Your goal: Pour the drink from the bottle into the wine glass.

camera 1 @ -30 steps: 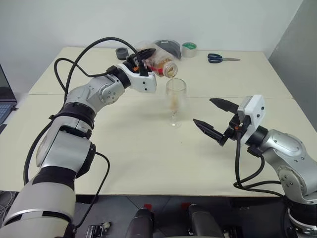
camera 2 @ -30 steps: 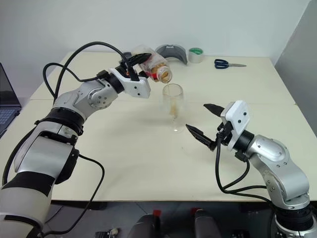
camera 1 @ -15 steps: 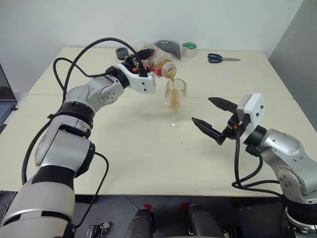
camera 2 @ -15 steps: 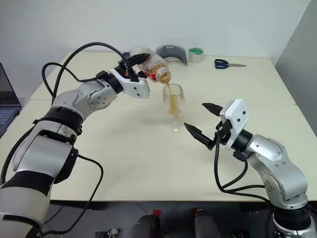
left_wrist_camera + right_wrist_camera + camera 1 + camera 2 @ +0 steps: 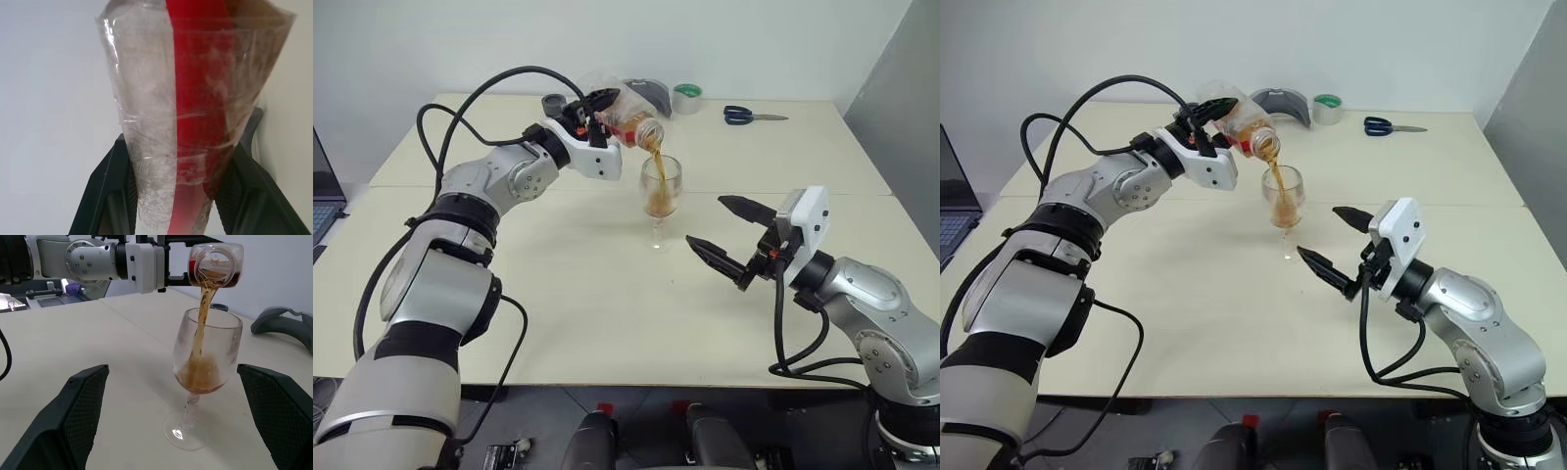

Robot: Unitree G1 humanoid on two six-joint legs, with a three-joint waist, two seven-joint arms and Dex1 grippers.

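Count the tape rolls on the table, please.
1. A single green tape roll lies at the table's far edge, between the grey curved object and the blue-handled scissors. Others could be hidden behind the left arm and bottle.

Head stereo downward; wrist views close

Your robot's arms are silver-grey metal segments joined by black bands, with white shells on the upper parts. Each wrist ends in a white block just behind the jaws, whose two black fingers [image 5: 710, 252] are tapered and textured inside. Black cables [image 5: 489, 93] loop back from both wrists.
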